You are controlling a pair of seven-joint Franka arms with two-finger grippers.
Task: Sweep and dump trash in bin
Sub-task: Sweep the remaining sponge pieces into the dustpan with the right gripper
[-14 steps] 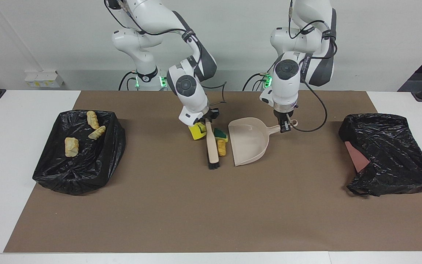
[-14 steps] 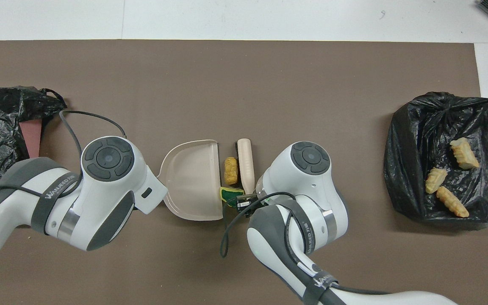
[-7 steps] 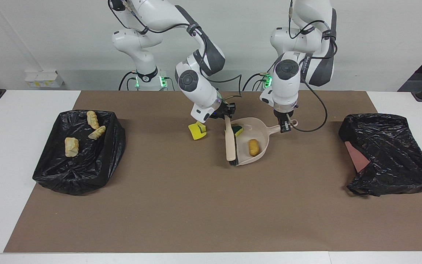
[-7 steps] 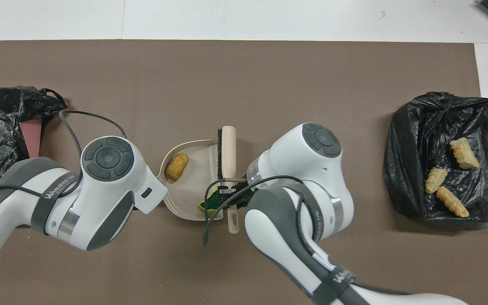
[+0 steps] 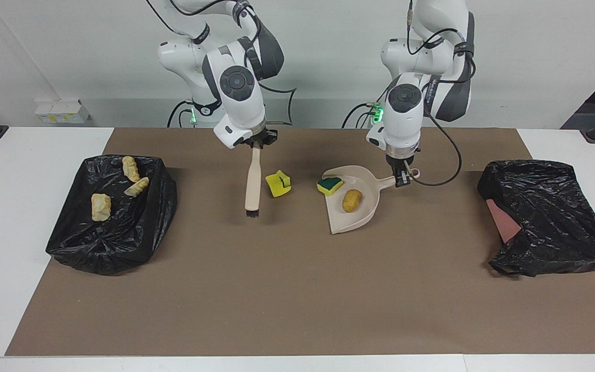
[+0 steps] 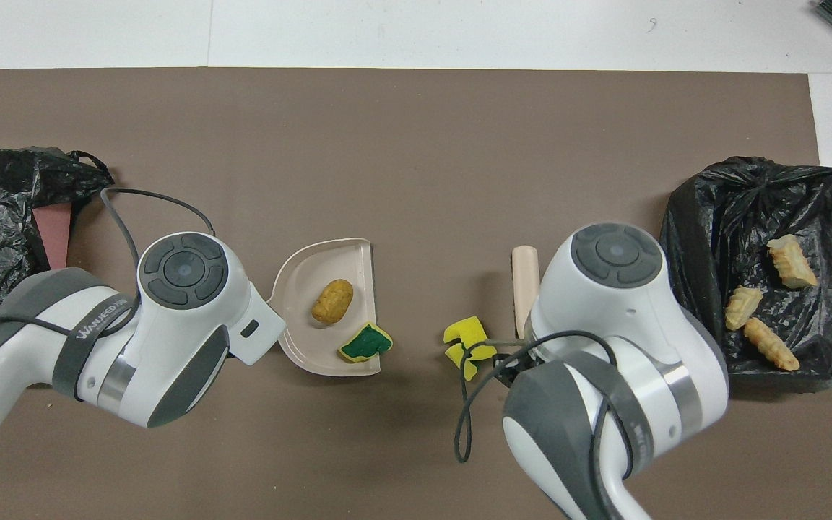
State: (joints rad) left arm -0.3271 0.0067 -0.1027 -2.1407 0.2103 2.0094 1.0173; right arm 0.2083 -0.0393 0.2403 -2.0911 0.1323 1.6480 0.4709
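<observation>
a beige dustpan (image 5: 351,212) is seen lying on the brown mat (image 5: 297,289) at the table's middle, its handle gripped by the closed left gripper (image 5: 400,179). in the pan are held a green-faced sponge bit (image 5: 330,185) and a tan bread-like lump (image 5: 351,200). a yellow sponge bit (image 5: 278,184) is left on the mat beside the pan, toward the right arm's end. a beige-handled brush (image 5: 252,183) is held by the closed right gripper (image 5: 256,144), bristles low over the mat just beside that bit. three bread-like pieces (image 5: 101,206) are seen in the black-lined bin (image 5: 147,227) at the right arm's end. a crumpled black bag (image 5: 550,217) is seen at the left arm's end.
</observation>
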